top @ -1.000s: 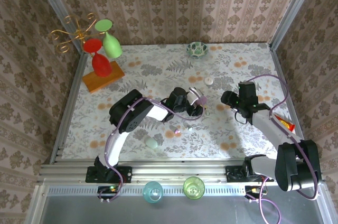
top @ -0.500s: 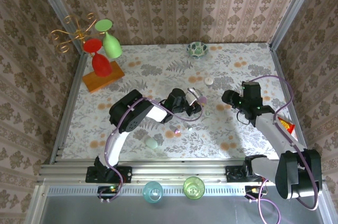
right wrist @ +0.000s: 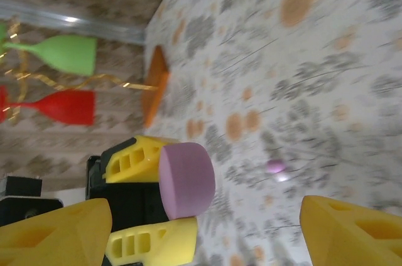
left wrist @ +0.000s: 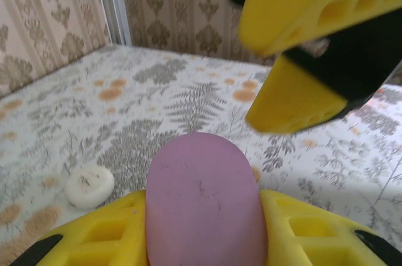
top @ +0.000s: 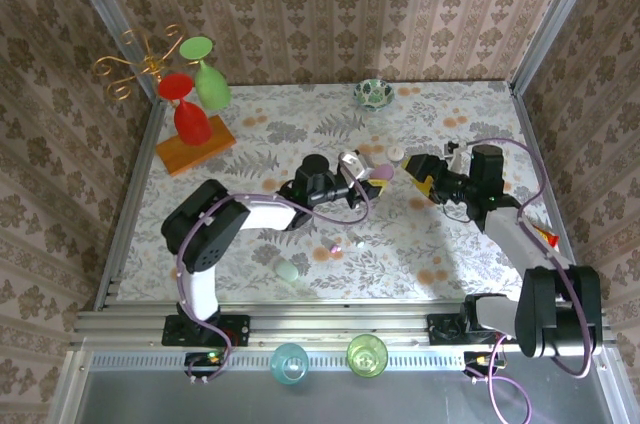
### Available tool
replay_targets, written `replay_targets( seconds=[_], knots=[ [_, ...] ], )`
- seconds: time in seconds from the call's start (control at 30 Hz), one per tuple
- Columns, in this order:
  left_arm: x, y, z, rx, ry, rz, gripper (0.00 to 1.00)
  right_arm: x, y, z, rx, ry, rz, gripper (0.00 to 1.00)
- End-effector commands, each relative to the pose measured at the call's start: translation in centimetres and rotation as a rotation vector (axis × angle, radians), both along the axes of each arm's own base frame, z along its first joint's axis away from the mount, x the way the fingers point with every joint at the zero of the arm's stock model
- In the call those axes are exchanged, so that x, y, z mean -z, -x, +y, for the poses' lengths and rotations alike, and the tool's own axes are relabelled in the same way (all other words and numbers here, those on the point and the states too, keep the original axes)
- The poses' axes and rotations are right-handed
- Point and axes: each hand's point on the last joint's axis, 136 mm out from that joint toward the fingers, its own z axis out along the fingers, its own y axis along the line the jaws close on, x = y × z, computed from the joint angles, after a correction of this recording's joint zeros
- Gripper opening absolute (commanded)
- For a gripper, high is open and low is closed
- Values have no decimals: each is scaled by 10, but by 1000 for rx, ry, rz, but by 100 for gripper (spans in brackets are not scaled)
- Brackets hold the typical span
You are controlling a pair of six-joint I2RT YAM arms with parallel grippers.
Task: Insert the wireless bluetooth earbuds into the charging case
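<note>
Left gripper (top: 362, 170) pinches the lilac charging case (left wrist: 202, 197) between its yellow fingers (left wrist: 94, 238), holding it up off the table (top: 470, 244) near the middle. Right gripper (top: 413, 172) sits at 3 o'clock from that case, close but not touching, with its jaws spread wide. Two earbuds (top: 336, 247) lie loose on the table toward 7 o'clock from the held case, and a pale green case (top: 288, 270) rests at 8 o'clock from them.
</note>
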Motion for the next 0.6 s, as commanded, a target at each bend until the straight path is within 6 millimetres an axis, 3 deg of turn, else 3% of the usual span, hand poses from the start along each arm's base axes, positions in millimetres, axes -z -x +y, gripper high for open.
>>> replay_targets(
  seconds=[0.0,0.1,0.2,0.43,0.47,0.57],
  knots=[
    [-24,11,9,68,45,-55,26,-27,9,25,-163,-176,-28,80],
    [-35,14,13,86,60,-68,26,-28,9,35,-202,-215,-17,79],
    [-38,17,14,102,65,-67,25,-27,8,45,-234,-242,-2,71],
    [-41,22,15,119,80,-63,25,-32,8,61,-287,-254,-9,46],
    [-42,22,16,121,80,-62,25,-24,5,63,-287,-258,19,39],
    [-44,24,17,130,86,-61,25,-24,4,64,-289,-261,18,29]
  ],
)
